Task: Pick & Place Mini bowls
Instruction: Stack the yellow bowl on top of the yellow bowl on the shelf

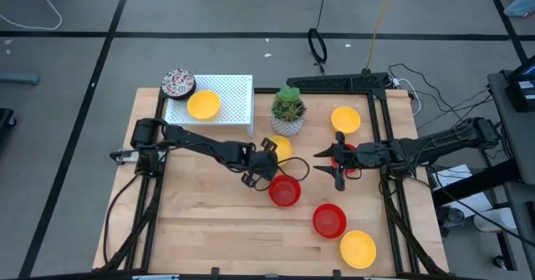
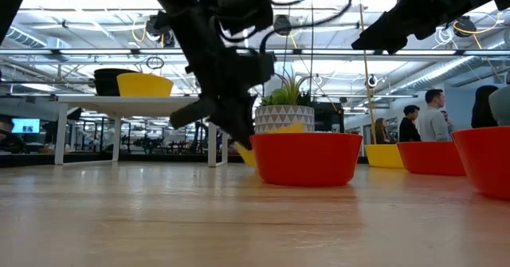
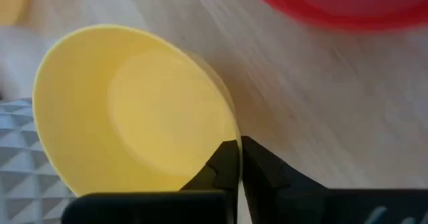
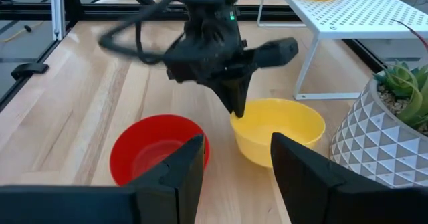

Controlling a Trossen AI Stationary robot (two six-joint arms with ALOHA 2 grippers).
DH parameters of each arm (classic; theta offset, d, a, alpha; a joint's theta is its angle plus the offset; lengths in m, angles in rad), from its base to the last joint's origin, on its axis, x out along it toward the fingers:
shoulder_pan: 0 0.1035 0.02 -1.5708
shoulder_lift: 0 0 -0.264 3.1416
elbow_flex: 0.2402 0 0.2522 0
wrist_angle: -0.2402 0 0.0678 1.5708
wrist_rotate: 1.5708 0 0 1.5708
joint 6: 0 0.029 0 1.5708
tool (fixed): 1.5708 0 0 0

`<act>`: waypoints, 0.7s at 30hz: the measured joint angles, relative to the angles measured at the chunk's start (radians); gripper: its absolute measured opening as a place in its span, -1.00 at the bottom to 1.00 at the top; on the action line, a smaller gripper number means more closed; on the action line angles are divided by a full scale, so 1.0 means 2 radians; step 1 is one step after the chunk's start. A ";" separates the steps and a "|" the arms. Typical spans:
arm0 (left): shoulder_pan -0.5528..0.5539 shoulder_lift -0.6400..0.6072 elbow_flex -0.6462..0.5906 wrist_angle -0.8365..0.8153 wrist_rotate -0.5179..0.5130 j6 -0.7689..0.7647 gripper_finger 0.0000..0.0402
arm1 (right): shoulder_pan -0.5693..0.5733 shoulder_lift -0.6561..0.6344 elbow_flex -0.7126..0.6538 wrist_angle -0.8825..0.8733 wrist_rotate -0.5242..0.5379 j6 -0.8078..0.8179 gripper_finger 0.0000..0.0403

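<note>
My left gripper (image 1: 266, 161) is shut on a yellow mini bowl (image 1: 282, 146) just in front of the plant pot (image 1: 288, 113). A red bowl (image 1: 284, 191) stands right beside it on the near side. My right gripper (image 1: 328, 159) hangs open, touching nothing, over another red bowl (image 1: 351, 156) that it partly hides. Its wrist view looks across at the left gripper (image 4: 235, 103) and the yellow bowl (image 4: 281, 134). More bowls stand on the table: yellow (image 1: 345, 119), red (image 1: 328, 220) and yellow (image 1: 358, 248). On the white rack (image 1: 234, 92) stand a yellow bowl (image 1: 203, 104) and a patterned bowl (image 1: 178, 82). My left gripper pinches the yellow bowl's rim (image 3: 224, 127) on the side toward the red bowl, one finger (image 3: 217, 167) inside the bowl and one outside. It comes from above, pointing down. In the right wrist view the bowl appears to sit on the table, mouth up.
The plant pot stands close behind the held bowl, and the rack's legs stand to its left. A black frame (image 1: 376, 88) runs along the table's far right side. Bare wood lies at the near left (image 1: 201, 221).
</note>
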 joint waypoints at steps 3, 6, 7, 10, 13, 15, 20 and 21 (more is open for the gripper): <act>0.000 -0.020 0.002 0.001 0.000 -0.012 -0.96 | 0.000 0.000 0.000 0.000 0.000 0.000 -0.21; 0.000 -0.053 0.002 0.008 0.000 -0.026 -0.93 | 0.000 0.000 0.000 0.000 0.000 0.000 -0.21; 0.000 -0.065 0.002 0.007 -0.002 -0.033 -0.93 | 0.000 0.000 0.000 0.001 0.000 0.000 -0.21; 0.000 -0.109 0.002 0.006 -0.026 -0.054 -0.96 | 0.000 0.000 0.000 0.000 0.000 0.000 -0.21; 0.002 -0.156 0.003 -0.008 -0.064 -0.081 -0.96 | 0.000 0.000 0.000 0.000 0.000 0.000 -0.21; 0.006 -0.188 0.003 -0.032 -0.094 -0.100 -0.92 | 0.000 0.000 0.000 0.002 0.000 0.000 -0.21; 0.023 -0.258 0.003 -0.100 -0.171 -0.164 -0.97 | 0.000 0.000 0.000 0.000 0.000 0.000 -0.21; 0.028 -0.270 0.003 -0.116 -0.181 -0.182 -0.97 | 0.000 0.000 0.000 0.000 0.000 0.000 -0.21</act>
